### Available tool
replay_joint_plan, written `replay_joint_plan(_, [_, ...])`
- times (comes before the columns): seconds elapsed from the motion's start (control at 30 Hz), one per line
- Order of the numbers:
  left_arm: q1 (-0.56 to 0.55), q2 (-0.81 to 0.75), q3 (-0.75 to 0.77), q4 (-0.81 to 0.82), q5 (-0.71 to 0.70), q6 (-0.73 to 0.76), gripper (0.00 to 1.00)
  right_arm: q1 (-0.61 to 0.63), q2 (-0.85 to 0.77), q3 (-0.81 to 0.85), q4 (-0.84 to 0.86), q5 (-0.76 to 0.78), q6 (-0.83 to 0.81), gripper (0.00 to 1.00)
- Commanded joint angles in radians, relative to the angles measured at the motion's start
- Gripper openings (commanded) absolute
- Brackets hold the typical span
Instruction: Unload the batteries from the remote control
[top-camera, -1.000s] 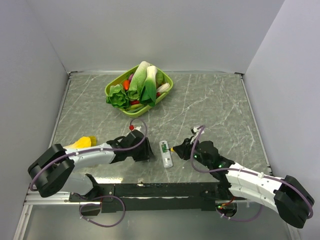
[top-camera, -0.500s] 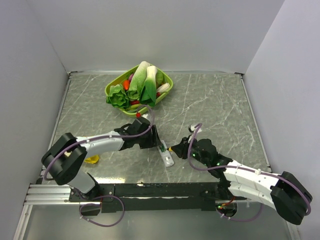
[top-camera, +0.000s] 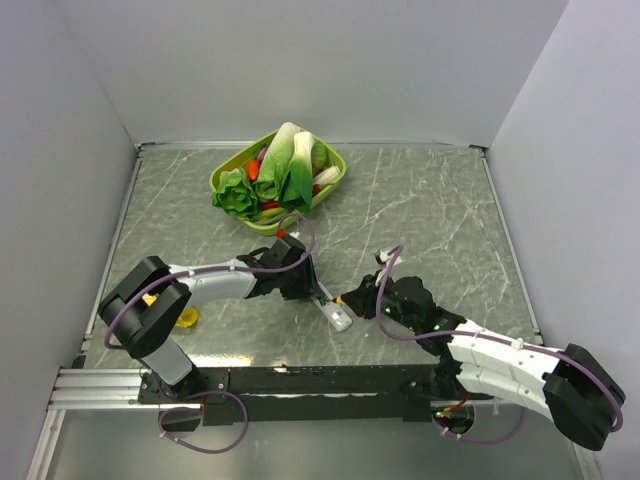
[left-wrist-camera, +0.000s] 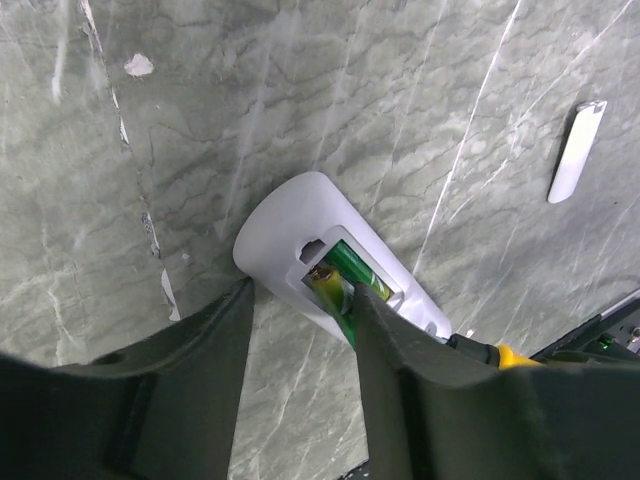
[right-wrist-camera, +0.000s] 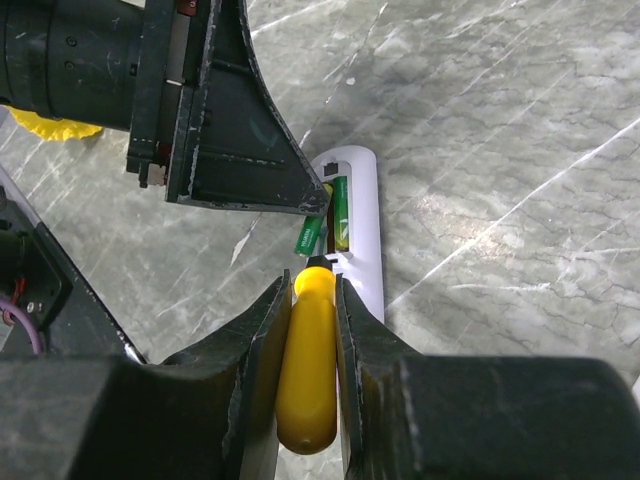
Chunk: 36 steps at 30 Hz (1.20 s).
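Now we see the remote control (top-camera: 337, 316) lying flat on the table (top-camera: 430, 220), near the front edge and right between the two arms, with its open recess facing up. From the left wrist, the left fingers (left-wrist-camera: 195, 395) stand apart, astride the rounded end of the remote control (left-wrist-camera: 285, 225). One touches its lower edge, and the other comes down over the recess, on top of a green battery (left-wrist-camera: 352, 272). Whether they are actually pinching anything, we cannot tell from these views.

Over on the right wrist we get the better look. The batteries (right-wrist-camera: 340, 212) are both at the recess: one lies flat inside, while the other (right-wrist-camera: 308, 238) sits askew, one end poking past the remote's edge beside the tip of a left finger (right-wrist-camera: 240, 140). The right fingers (right-wrist-camera: 255, 380) are clenched firmly on the yellow handle of the screwdriver (right-wrist-camera: 308, 370). Its small dark tip rests at the near end of the recess, just beside the askew battery.

A white cover strip (left-wrist-camera: 578, 150) lies by itself on the table, well apart from the remote. At the back, a green basket (top-camera: 340, 170) holds leafy vegetables (top-camera: 285, 160). A small yellow thing (top-camera: 186, 318) sits on the table beside the left arm.
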Motion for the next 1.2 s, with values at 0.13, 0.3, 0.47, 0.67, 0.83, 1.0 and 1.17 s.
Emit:
replay_joint_plan(0.13, [0.002, 0.009, 0.027, 0.029, 0.027, -0.004, 0.42, 0.001, -0.025, 0.050, 0.027, -0.033, -0.002, 0.00])
replay_joint_plan(0.3, [0.002, 0.008, 0.030, 0.021, 0.022, -0.004, 0.38, -0.001, -0.018, 0.064, 0.027, -0.039, -0.007, 0.00])
replay_joint_plan(0.47, [0.000, -0.012, 0.023, -0.022, -0.019, -0.003, 0.36, 0.001, -0.050, 0.063, -0.003, -0.004, -0.001, 0.00])
replay_joint_plan(0.67, [0.003, -0.060, 0.018, -0.026, -0.028, 0.008, 0.47, 0.001, -0.074, 0.112, -0.115, 0.021, -0.042, 0.00])
replay_joint_plan(0.83, [0.043, -0.063, 0.077, -0.078, -0.028, 0.039, 0.52, 0.001, -0.096, 0.159, -0.252, 0.053, -0.050, 0.00])
replay_joint_plan(1.0, [0.065, -0.025, 0.171, -0.135, -0.023, 0.083, 0.51, -0.001, -0.097, 0.227, -0.402, -0.021, -0.030, 0.00])
replay_joint_plan(1.17, [0.095, -0.025, 0.211, -0.137, -0.004, 0.103, 0.52, 0.004, -0.136, 0.208, -0.433, -0.154, -0.030, 0.00])
